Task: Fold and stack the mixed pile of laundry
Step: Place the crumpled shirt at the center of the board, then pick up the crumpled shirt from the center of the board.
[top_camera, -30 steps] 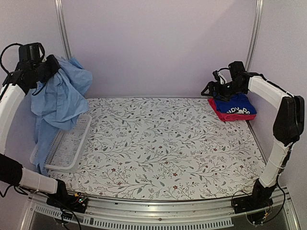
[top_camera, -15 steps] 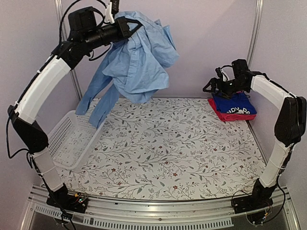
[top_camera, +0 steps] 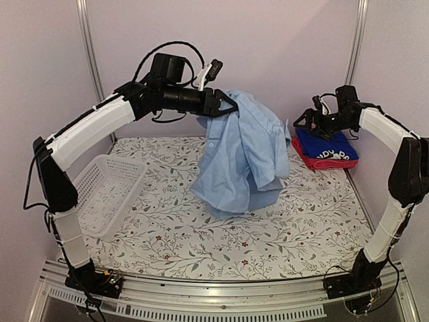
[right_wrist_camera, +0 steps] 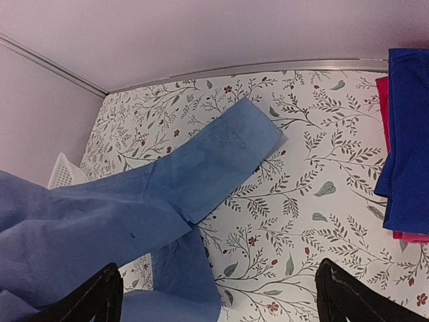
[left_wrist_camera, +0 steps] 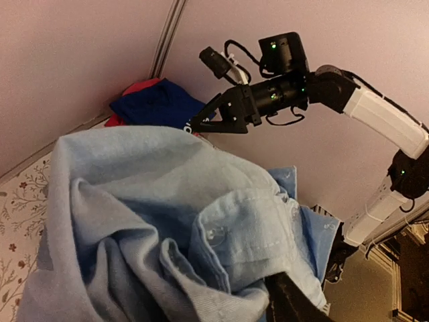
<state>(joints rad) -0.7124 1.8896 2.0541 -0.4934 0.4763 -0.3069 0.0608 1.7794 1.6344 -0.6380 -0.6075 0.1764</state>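
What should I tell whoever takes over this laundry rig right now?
Left end effector: raised mid-table, large light-blue collared cloth shirt hanging from it, sleeve lying on floral table cover; grip unclear.
Right end effector: open, empty, at the far right corner.
Done: royal-blue printed cloth shirt folded on red-pink garment there.
To do: fold the light-blue shirt, put it on those.

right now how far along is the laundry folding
Done: the royal-blue shirt lies folded on the red-pink one at the far right corner. In hand: the light-blue shirt hangs unfolded from the left gripper over the middle of the floral cover, a sleeve resting on it. Left: fold it and add it to that stack.
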